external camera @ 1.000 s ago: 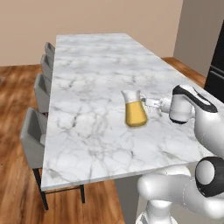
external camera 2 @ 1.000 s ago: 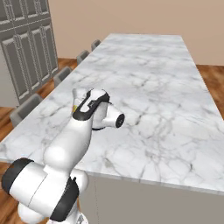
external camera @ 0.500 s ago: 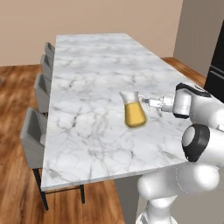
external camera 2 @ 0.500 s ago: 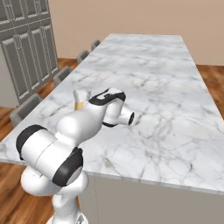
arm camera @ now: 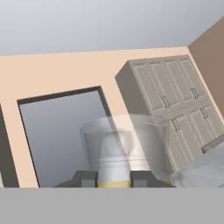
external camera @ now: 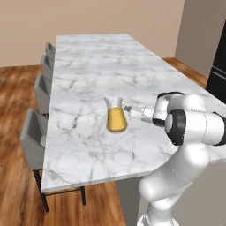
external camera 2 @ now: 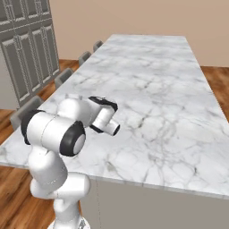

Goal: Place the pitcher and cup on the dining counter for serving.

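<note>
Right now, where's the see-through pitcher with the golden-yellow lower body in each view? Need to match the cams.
Left base view: see-through golden-yellow pitcher is held near the centre above the white marble dining counter, at the arm's tip.
Right base view: I can't make it out; the arm's white body covers that spot.
Hand view: lower centre, close up, just above the pincer tips.
Shared landmark: the marble counter top.

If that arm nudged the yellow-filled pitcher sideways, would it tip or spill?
Probably not easily. The pitcher is held upright by the gripper above the dining counter and widens toward its base, so it likely resists tipping. Its yellow fill sits low, leaving the clear rim free, so slopping seems unlikely.
</note>
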{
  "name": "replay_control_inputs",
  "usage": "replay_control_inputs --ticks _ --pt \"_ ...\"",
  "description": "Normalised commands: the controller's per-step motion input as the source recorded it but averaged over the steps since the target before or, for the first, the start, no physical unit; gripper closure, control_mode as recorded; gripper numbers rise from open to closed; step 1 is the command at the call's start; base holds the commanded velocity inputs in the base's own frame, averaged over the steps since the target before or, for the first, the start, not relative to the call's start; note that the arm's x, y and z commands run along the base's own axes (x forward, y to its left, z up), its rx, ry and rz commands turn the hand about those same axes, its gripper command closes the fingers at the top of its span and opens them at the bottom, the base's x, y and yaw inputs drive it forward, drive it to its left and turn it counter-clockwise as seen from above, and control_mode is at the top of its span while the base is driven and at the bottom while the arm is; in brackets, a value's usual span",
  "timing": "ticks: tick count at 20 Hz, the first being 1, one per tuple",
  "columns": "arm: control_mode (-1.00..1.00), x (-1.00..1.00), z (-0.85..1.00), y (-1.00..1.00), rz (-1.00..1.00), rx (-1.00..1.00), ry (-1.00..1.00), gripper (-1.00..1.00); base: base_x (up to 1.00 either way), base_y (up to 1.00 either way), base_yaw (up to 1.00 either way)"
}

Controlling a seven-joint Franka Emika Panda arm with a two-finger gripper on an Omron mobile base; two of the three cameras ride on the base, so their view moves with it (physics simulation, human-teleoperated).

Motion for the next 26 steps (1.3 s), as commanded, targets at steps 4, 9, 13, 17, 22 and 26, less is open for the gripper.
replay_control_inputs --ticks 4,9,13,17,22,26 --pt "-1.0 0.3 -0.38 0.33 0.01 -0.01 -0.04 1.0 0.0 0.0 0.0" --pt "-1.0 0.0 -0.34 0.0 0.09 -0.1 0.0 1.0 0.0 0.0 0.0" --pt "-1.0 0.0 -0.3 0.0 0.11 -0.1 0.0 1.0 0.0 0.0 0.0" --pt "-1.0 0.0 -0.22 0.0 0.07 -0.06 0.0 1.0 0.0 0.0 0.0" --pt "-1.0 -0.03 0.0 -0.05 0.0 0.0 0.0 -1.0 0.0 0.0 0.0" --pt "-1.0 -0.47 0.02 -0.51 -0.01 0.0 0.0 -1.0 0.0 0.0 0.0"
